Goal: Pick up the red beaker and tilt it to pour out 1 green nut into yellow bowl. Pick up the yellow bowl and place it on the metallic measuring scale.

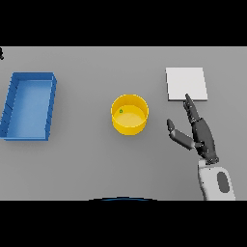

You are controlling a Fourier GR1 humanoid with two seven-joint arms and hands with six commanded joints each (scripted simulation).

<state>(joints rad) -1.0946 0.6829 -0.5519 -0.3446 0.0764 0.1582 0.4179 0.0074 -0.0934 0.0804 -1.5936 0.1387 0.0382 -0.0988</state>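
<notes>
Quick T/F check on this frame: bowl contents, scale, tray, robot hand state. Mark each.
1. The yellow bowl holds a small green nut. True.
2. The bowl sits on the metallic measuring scale. False: it stands on the table, left of the scale.
3. The right robot hand grips the bowl. False: it is open, apart from the bowl, fingertip near the scale's front edge.
4. A blue tray lies at far left. True.
5. The red beaker stands beside the bowl. False: none is visible.

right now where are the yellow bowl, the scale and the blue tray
yellow bowl point(129, 126): head view, on its front outer wall
scale point(186, 83): head view, middle of its flat white top
blue tray point(10, 101): head view, on its left wall
</notes>
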